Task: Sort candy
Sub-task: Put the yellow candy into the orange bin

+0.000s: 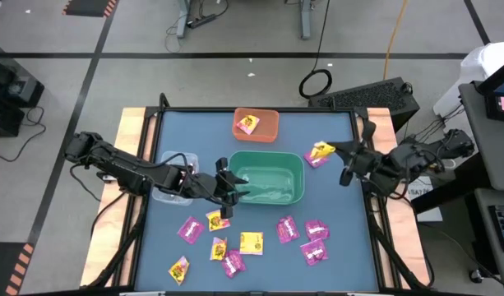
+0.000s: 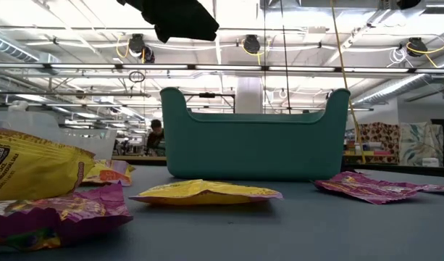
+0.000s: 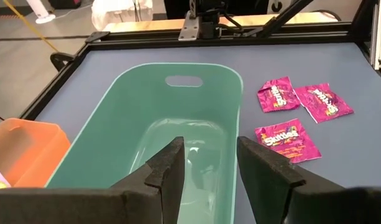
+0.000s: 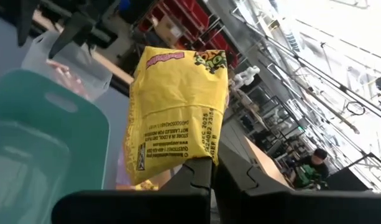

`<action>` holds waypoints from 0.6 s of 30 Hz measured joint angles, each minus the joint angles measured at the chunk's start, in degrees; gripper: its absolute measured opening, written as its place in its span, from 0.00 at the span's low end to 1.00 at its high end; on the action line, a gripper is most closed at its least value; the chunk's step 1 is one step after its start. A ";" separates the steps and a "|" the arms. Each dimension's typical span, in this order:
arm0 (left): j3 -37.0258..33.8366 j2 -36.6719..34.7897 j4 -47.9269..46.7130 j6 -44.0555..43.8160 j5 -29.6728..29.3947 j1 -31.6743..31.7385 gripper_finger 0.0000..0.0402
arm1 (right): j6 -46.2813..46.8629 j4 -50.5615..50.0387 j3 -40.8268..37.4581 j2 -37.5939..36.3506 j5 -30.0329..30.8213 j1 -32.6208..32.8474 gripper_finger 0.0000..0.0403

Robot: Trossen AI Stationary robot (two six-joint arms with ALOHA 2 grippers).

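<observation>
Near edge, six o'clock: loose candy [image 1: 250, 242] scattered flat on the mat, magenta and yellow packets mixed, some touching.

Centre: green bin [image 1: 268, 177], nothing seen inside. Left gripper [image 1: 228, 191] at its nine o'clock rim, fingers [image 3: 166, 169] parted and holding nothing, aimed along the bin's length. Arm stretched low across the table from nine o'clock, over the clear bin [image 1: 173, 174].

Three o'clock: right gripper [image 1: 335, 150] pinched tight on the bottom edge of a yellow packet [image 4: 176, 112], lifted clear of the mat, packet standing upright above the fingers. Arm reaching in from the right edge, wrist tilted up.

Twelve o'clock: orange bin [image 1: 256, 124] with one yellow packet in it.

Risks, by judgement: thin edge grip, so the packet could flop or slip during a carry; release over the green bin instead of the orange would mix sorts; both arms near the green bin could clash.
</observation>
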 joint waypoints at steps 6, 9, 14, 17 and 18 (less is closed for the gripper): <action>0.00 0.00 0.02 0.06 -1.29 0.00 0.38 | 1.87 -1.20 0.00 0.09 -0.50 0.00 0.00; 0.00 0.00 0.53 1.24 -2.66 0.04 0.38 | 5.58 -1.21 0.00 0.09 -0.55 0.00 0.00; 0.00 0.00 2.47 1.55 -4.49 0.04 0.38 | 25.55 -0.68 0.00 0.11 0.31 -0.28 0.00; 0.00 0.00 4.08 1.55 -4.68 0.04 0.38 | 38.78 -0.76 0.02 0.50 2.08 -1.71 0.00; 0.00 0.00 4.46 1.57 -4.68 0.04 0.38 | 42.10 -1.11 0.02 0.74 2.26 -2.12 0.00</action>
